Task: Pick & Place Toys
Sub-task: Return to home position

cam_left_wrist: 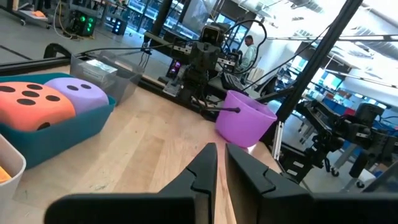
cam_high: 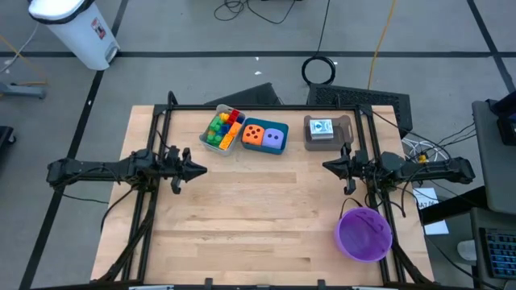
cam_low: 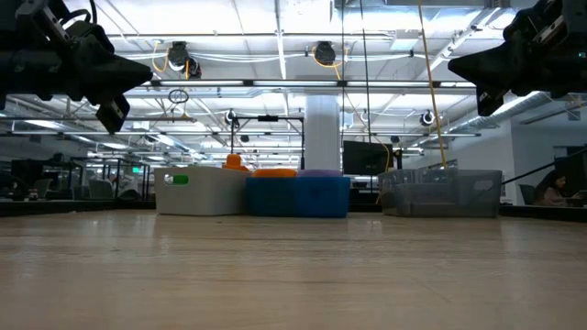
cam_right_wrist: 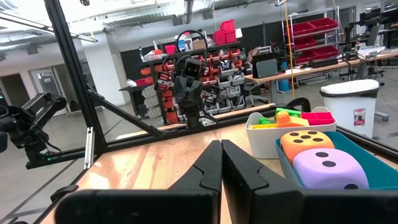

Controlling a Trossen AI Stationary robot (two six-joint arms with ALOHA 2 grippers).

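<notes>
**Left gripper**: held over the left side of the table, pointing inward. In the low view it hangs clear of the tabletop. Its fingers are drawn together with only a sliver between them and nothing in the jaws.

**Right gripper**: held over the right side, pointing inward and facing the left gripper, well apart from it and also clear of the surface. Its fingers meet at the tips and grip nothing.

**Toys:** all lie in three trays ranged along the far edge. None is between or touching either pair of jaws.
- Bricks: red, yellow, green, blue and orange, heaped in the grey tray at the left end of the row. This tray sits beyond the left gripper's tip and inward of it, apart from it.
- Orange die and purple die: side by side in the teal tray, which is the middle tray and sits just beside the grey one. The orange die lies nearer the bricks. The tray is roughly midway between the two grippers and beyond both.
- Cards: a stack lying face up in the brown tray at the right end of the row. It is near the right gripper's tip on the far side, not touching.

**Bowl**: purple, upright near the front right corner, on the near side of the right arm.
</notes>
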